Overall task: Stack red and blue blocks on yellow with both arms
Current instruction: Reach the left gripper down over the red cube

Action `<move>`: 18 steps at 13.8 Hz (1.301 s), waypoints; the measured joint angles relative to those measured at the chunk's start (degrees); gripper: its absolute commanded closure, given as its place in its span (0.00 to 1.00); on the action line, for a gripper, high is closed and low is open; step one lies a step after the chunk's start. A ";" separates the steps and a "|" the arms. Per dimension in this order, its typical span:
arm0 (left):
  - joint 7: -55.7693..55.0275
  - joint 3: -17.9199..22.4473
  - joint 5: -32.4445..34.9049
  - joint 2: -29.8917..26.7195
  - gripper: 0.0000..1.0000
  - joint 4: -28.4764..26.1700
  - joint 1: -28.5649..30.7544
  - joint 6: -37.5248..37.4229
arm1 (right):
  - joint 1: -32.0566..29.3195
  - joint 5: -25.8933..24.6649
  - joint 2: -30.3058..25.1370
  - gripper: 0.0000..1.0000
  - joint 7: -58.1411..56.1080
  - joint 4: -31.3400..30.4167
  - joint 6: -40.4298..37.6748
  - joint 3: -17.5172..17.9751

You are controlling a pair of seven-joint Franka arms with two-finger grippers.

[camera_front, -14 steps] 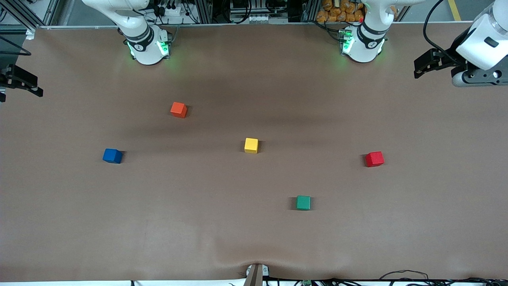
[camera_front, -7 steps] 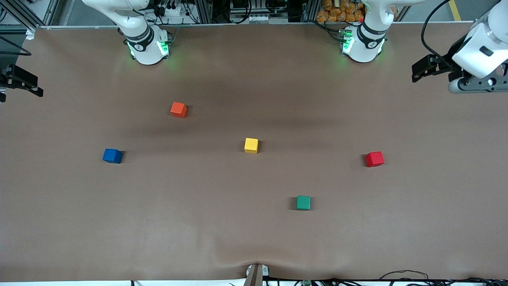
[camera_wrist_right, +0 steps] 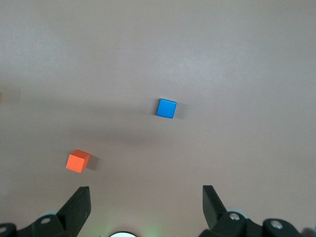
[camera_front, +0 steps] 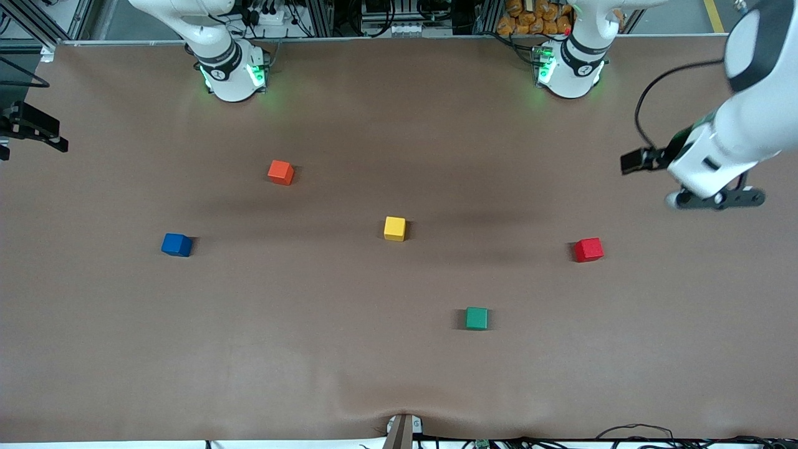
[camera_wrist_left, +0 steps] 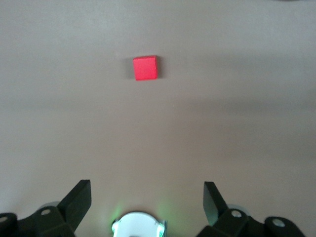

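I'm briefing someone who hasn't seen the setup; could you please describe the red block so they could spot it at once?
Start from the brown table and go toward the left arm's end. There the red block sits alone on the bare surface, apart from the yellow cube at the table's middle. It is pure bright red, unlike the orange-red cube toward the right arm's end.

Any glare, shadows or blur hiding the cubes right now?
Front view: no glare; soft arm shadows band the table, yellow cube and blue cube crisp. Left wrist view: red cube slightly soft, still distinct. Right wrist view: blue and orange-red cube clear.
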 measured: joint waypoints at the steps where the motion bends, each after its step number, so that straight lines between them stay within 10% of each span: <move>1: -1.45 -0.32 0.00 0.53 0.00 -1.95 -0.01 2.93 | 0.00 0.00 0.00 0.00 0.00 -0.01 0.00 0.00; 18: -12.16 -1.05 3.16 11.78 0.00 -17.14 1.33 33.20 | 0.00 0.00 0.00 0.00 -0.05 -0.05 0.00 0.00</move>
